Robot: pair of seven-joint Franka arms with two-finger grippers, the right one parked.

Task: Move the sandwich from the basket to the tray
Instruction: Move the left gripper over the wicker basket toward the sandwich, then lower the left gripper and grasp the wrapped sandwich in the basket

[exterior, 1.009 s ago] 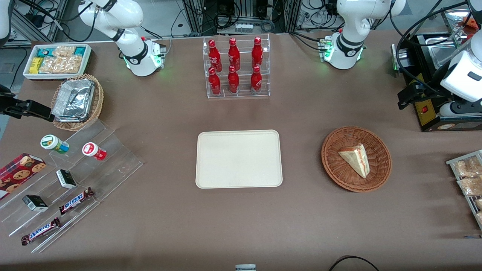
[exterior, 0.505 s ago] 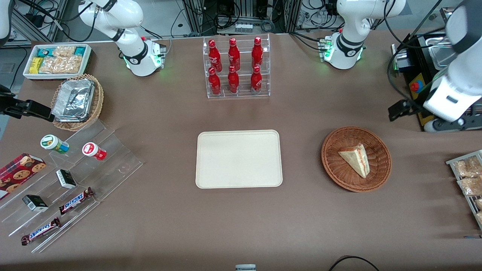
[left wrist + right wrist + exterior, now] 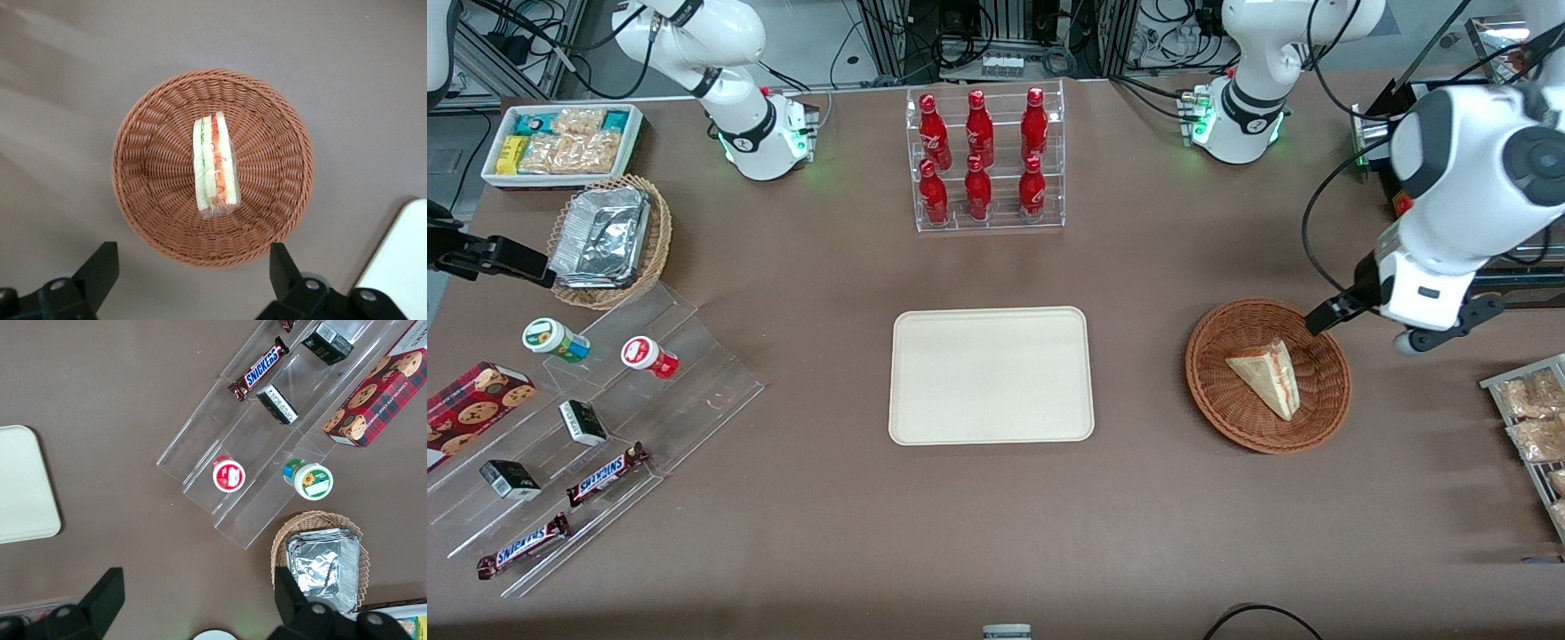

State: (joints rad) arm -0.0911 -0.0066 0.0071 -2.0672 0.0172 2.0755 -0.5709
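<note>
One small triangular sandwich (image 3: 1266, 377) of pale white bread lies in one round, shallow, reddish-brown woven wicker basket (image 3: 1218, 391), and one flat cream-beige rectangular tray (image 3: 991, 375) with rounded corners lies beside the basket, well apart from it, toward the parked arm's end. Six red bottles (image 3: 978, 156) stand in a clear acrylic rack, farther from the front camera than the tray. Two Snickers bars (image 3: 605, 474) lie on a clear stepped stand.

The surface (image 3: 996, 533) is covered in plain brown cloth; cables and metal framing run along its edge farthest from the front camera.

The sandwich rests near the basket's middle, its cut edge showing red and green filling layers between the white slices in the left wrist view (image 3: 215, 167). The left gripper (image 3: 193, 270) hovers above the basket, toward the working arm's end, its two black fingers (image 3: 99, 270) spread wide and pinching nothing.
</note>
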